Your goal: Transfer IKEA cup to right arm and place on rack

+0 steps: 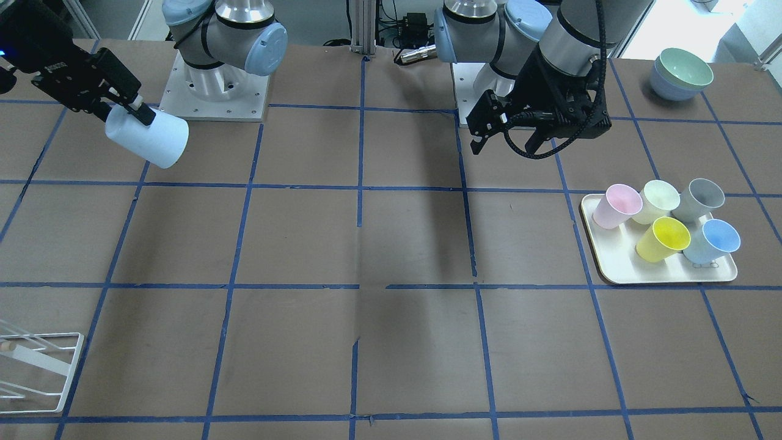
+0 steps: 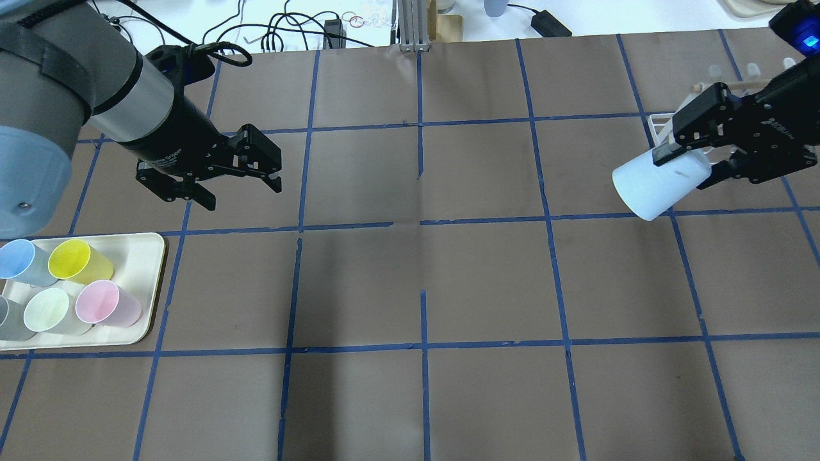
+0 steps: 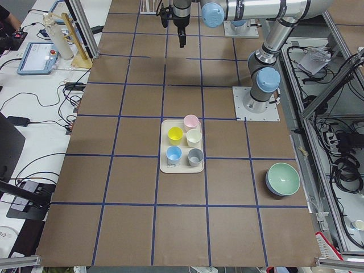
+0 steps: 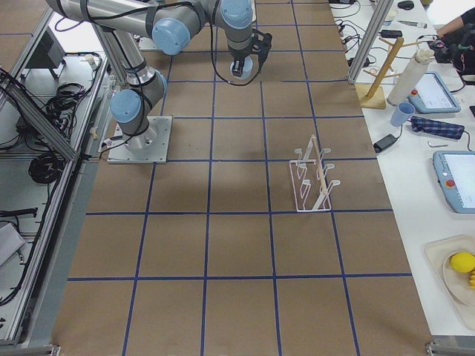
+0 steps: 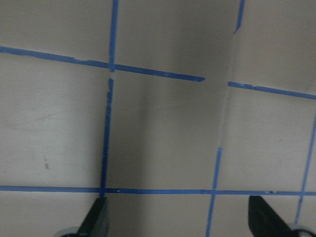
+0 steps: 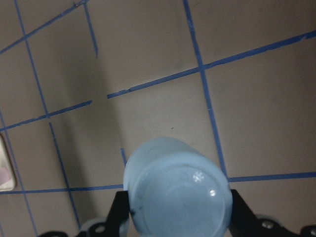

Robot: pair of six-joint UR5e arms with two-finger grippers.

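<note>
Brown table [image 2: 487,282] gridded in blue tape. Above its right side, right arm [image 4: 119,22], right gripper [image 2: 682,168] clenched on IKEA cup [image 2: 653,186], sideways in mid-air, apart from rack [image 4: 312,178]. Left gripper [image 2: 243,196] released, fingers spread, near cream tray [image 2: 144,256].

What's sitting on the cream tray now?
Five mouth-up cups: pink cup, pale green cup, grey cup, yellow cup, blue cup. The tray surface around them is visible.
</note>
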